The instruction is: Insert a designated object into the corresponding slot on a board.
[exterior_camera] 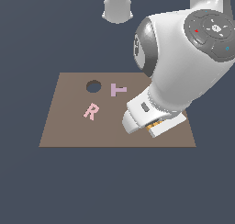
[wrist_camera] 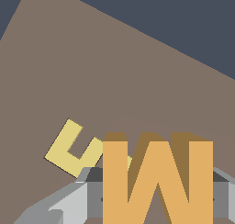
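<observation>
The orange "M" block [wrist_camera: 157, 177] fills the near part of the wrist view, standing between two grey fingers [wrist_camera: 94, 198] that press on its sides. My gripper [wrist_camera: 158, 195] is shut on it. In the exterior view the gripper [exterior_camera: 153, 126] hangs low over the exterior view's right part of the brown board [exterior_camera: 64, 126], and only a sliver of the orange block [exterior_camera: 156, 125] shows under the hand. The dark M-shaped slot is hidden in both views. I cannot tell whether the block touches the board.
A pink "R" [exterior_camera: 91, 111], a mauve "T" [exterior_camera: 118, 90] and a round dark hole [exterior_camera: 93, 86] lie on the board's left and middle. A yellow "E" [wrist_camera: 69, 149] lies just behind the held block. The arm's base [exterior_camera: 118, 7] stands behind the board.
</observation>
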`<move>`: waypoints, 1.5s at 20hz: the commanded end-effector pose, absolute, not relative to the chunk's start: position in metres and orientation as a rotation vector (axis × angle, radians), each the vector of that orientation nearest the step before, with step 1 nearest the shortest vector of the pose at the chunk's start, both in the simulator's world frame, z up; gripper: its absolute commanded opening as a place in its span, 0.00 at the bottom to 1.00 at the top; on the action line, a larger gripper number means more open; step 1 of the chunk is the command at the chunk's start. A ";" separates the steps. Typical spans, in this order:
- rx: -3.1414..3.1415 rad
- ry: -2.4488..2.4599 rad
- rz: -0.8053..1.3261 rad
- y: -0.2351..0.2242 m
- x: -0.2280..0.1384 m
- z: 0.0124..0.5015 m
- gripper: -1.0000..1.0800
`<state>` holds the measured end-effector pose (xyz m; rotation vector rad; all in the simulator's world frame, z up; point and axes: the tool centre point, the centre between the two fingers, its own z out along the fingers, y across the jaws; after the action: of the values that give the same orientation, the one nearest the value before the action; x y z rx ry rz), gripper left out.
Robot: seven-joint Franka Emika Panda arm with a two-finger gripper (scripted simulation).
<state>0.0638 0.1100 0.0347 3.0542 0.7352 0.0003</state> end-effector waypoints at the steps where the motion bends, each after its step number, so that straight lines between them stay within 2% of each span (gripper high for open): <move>1: 3.003 0.920 0.001 0.119 0.058 0.036 0.00; 17: 2.464 1.947 0.000 0.152 0.003 0.039 0.00; 30: 2.060 2.370 -0.002 0.149 -0.030 0.040 0.00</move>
<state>-0.0278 0.1499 0.0399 2.0992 2.3359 -0.0026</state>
